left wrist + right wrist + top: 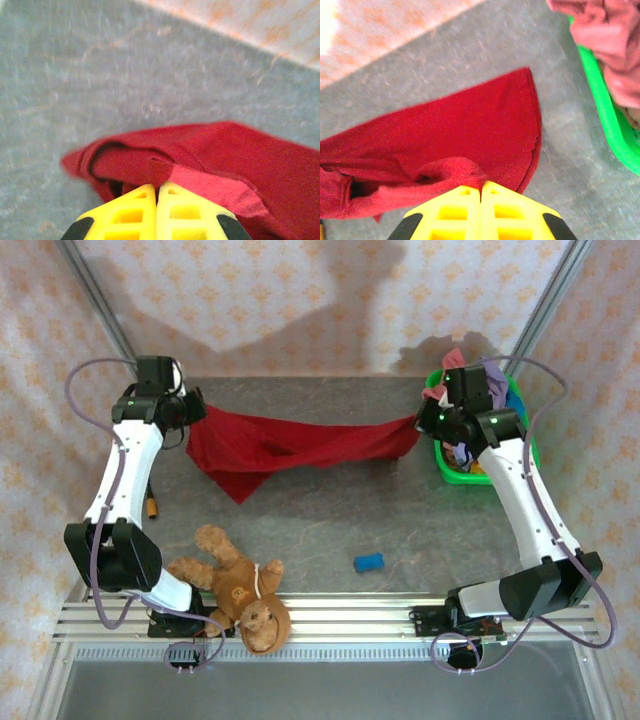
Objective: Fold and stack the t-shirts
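You have the large dark red soft-cloth t-shirt (290,445) strung between both arms over the far half of the grey tabletop (400,530). The left gripper (156,192) is pinched fully closed on a small fold of cloth at the shirt's left end. The right gripper (481,192) is closed on a bunched edge at its right end, near the bright green plastic basket (607,115) that holds the other crumpled tees (607,35). Expect the cloth to be light, limp and not fragile. It sags in the middle and one corner droops toward the table, so it will hold no shape by itself. It looks grippy rather than slippery, but thin pinches may creep out under tension. Take hold at hems, seams or shoulder corners, with both ends level when you lay it flat.
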